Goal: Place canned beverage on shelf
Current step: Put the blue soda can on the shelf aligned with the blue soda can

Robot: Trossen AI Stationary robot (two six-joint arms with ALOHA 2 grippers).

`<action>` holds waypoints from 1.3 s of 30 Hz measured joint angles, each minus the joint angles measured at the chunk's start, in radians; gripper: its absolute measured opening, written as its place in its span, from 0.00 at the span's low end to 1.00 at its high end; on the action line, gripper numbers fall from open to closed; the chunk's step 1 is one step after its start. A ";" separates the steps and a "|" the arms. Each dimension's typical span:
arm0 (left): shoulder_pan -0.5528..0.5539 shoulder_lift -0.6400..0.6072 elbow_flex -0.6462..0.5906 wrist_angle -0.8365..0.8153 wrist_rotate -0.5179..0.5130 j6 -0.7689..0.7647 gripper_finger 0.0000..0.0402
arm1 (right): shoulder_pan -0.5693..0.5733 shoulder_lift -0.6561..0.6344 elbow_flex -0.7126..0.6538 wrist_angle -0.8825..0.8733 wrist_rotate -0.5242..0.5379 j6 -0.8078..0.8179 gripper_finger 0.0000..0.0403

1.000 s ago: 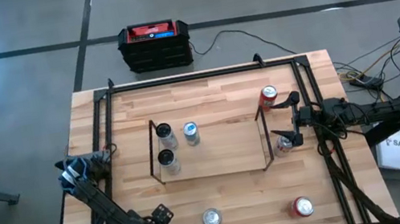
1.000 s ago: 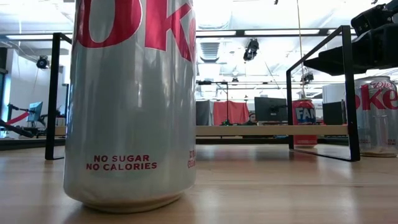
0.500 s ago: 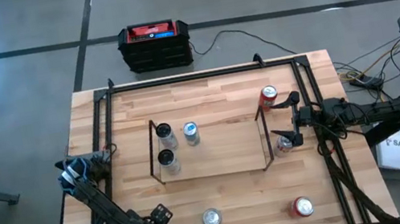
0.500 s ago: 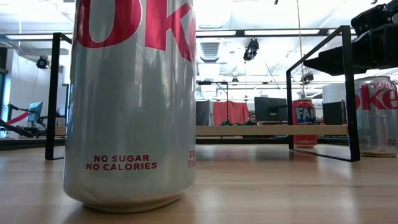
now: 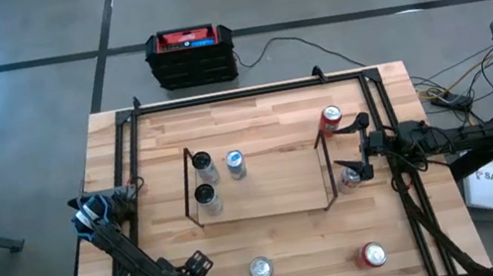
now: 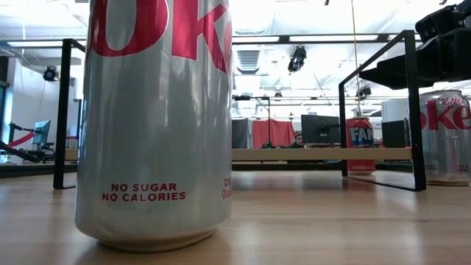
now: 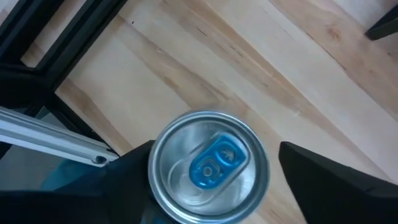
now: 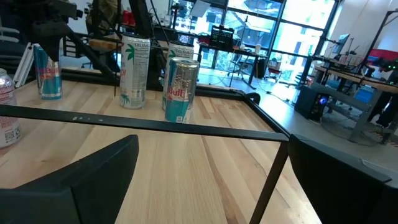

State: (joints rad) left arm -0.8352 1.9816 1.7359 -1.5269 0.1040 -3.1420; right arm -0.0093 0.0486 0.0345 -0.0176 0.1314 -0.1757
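The shelf (image 5: pixel 266 193), with a wood deck and black end frames, stands mid-table with three cans at its left end (image 5: pixel 203 168). My right gripper (image 5: pixel 360 148) is open and empty just outside the shelf's right end frame (image 8: pixel 155 126), raised above a silver Diet Coke can (image 5: pixel 351 179) that stands on the table by its near finger. My left gripper (image 7: pixel 211 186) is open at the table's near left, pointing down, with a finger on either side of a silver can with a blue tab (image 7: pixel 208 165). I cannot tell where that can lies in the high view. My left gripper comes from above with its fingers beside the upright can's rim (image 7: pixel 155 155). One finger shows apart from the can. I cannot tell whether the other touches it.
A red can (image 5: pixel 331 119) stands on the table by the shelf's far right corner. A silver can (image 5: pixel 261 269) and a silver-topped red can (image 5: pixel 374 255) stand near the table's near edge. The black tubular frame (image 5: pixel 371 87) runs around the tabletop.
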 joint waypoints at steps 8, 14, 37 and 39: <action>-0.004 0.007 0.002 0.004 0.003 0.000 0.55 | 0.000 0.000 0.000 0.000 0.000 0.000 0.99; -0.022 0.011 0.007 0.009 -0.026 0.029 0.55 | 0.000 0.000 0.000 0.000 0.000 0.000 0.99; -0.048 0.018 0.034 -0.020 -0.213 0.646 0.56 | 0.000 0.000 0.000 0.000 0.000 0.000 0.99; -0.050 0.018 0.034 -0.023 -0.238 0.687 0.56 | 0.000 0.000 0.000 0.000 0.000 0.000 0.99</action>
State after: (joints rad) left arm -0.8852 1.9995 1.7702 -1.5498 -0.1341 -2.4545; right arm -0.0093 0.0486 0.0345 -0.0174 0.1314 -0.1757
